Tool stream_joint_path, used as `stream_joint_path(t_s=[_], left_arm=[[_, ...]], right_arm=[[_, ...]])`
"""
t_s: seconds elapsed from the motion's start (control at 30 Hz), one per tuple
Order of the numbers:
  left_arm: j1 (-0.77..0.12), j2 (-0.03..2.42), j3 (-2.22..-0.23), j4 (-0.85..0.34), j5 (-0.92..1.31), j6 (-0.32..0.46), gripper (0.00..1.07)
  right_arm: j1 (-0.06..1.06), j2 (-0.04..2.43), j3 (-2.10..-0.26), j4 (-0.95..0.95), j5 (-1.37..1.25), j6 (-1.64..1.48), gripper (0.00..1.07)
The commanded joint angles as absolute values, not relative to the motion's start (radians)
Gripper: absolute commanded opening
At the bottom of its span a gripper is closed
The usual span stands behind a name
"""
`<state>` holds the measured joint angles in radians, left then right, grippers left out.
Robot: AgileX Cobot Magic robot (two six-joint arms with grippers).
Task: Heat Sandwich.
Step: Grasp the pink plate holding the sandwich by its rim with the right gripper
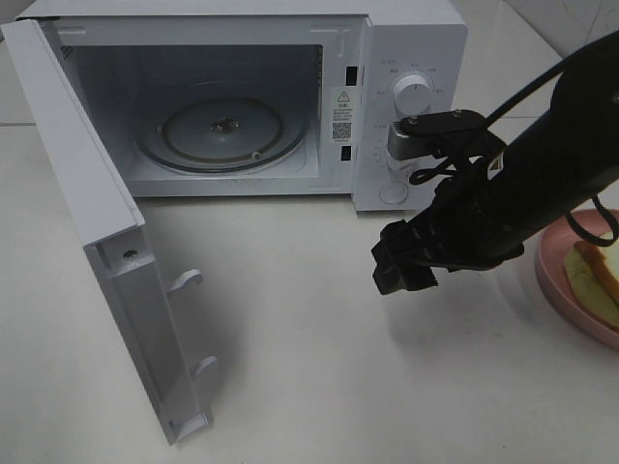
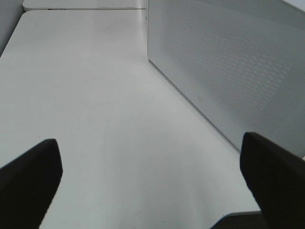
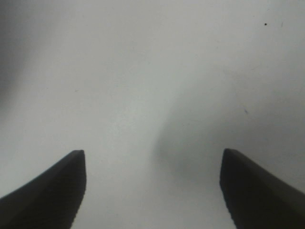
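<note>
Both the left gripper [image 2: 148, 140] and right gripper [image 3: 153, 152] hang open-jawed and empty; the microwave door [image 1: 145, 319] gapes for the sandwich [image 1: 602, 275], apparently untouched at the right edge of the bench [image 1: 309, 367]

The right arm [image 1: 542, 174] is a thick matte-black tube ending in a blocky black right gripper [image 1: 398, 271]. On its wrist sits a silver-grey camera housing [image 1: 404, 143] under a flat black plate [image 1: 440, 122] fixed with small bright screws [image 1: 411, 123]. Thin black cables [image 1: 426, 176] curl in a loop beneath that housing, and another sweeps off the arm in a long arc. Seen close, the right gripper's fingers [image 3: 52, 195] are dark wedges narrowing to blunt tips with finely ridged inner edges, while the fingers [image 2: 28, 186] of the left gripper [image 2: 148, 140] look like plain black slabs with rounded corners.
</note>
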<state>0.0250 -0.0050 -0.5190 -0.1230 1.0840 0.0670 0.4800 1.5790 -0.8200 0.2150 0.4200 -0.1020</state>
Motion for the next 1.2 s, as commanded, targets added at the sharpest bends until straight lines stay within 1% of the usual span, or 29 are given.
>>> stream_joint_path(t_s=[0.03,0.1,0.2,0.37,0.4,0.57,0.6,0.7,0.8,0.87,1.0,1.2], left_arm=[[0.021,-0.028,-0.517,-0.128,1.071,0.063,0.96],[0.021,-0.028,-0.517,-0.128,1.071,0.063,0.96],[0.021,-0.028,-0.517,-0.128,1.071,0.063,0.96],[0.021,-0.028,-0.517,-0.128,1.071,0.063,0.96],[0.021,-0.028,-0.517,-0.128,1.071,0.063,0.96],[0.021,-0.028,-0.517,-0.128,1.071,0.063,0.96],[0.021,-0.028,-0.517,-0.128,1.071,0.063,0.96],[0.021,-0.028,-0.517,-0.128,1.071,0.063,0.96],[0.021,-0.028,-0.517,-0.128,1.071,0.063,0.96],[0.021,-0.028,-0.517,-0.128,1.071,0.063,0.96],[0.021,-0.028,-0.517,-0.128,1.071,0.063,0.96],[0.021,-0.028,-0.517,-0.128,1.071,0.063,0.96]], right_arm=[[0.476,1.570,-0.869,0.126,0.510,-0.071,0.86],[0.476,1.570,-0.884,0.101,0.537,-0.062,0.86],[0.476,1.570,-0.931,0.000,0.628,-0.020,0.85],[0.470,1.570,-0.959,-0.042,0.713,0.000,0.83],[0.435,1.570,-0.962,-0.026,0.733,0.000,0.83],[0.379,1.570,-0.962,-0.030,0.766,0.000,0.82],[0.337,1.570,-0.962,-0.030,0.779,0.000,0.81],[0.269,1.570,-0.962,-0.030,0.783,-0.010,0.80],[0.238,1.570,-0.962,-0.030,0.782,-0.010,0.80],[0.191,1.570,-0.962,-0.030,0.782,-0.011,0.79],[0.152,1.573,-0.961,-0.035,0.781,-0.014,0.79],[0.127,1.613,-0.958,-0.042,0.773,-0.015,0.78]])
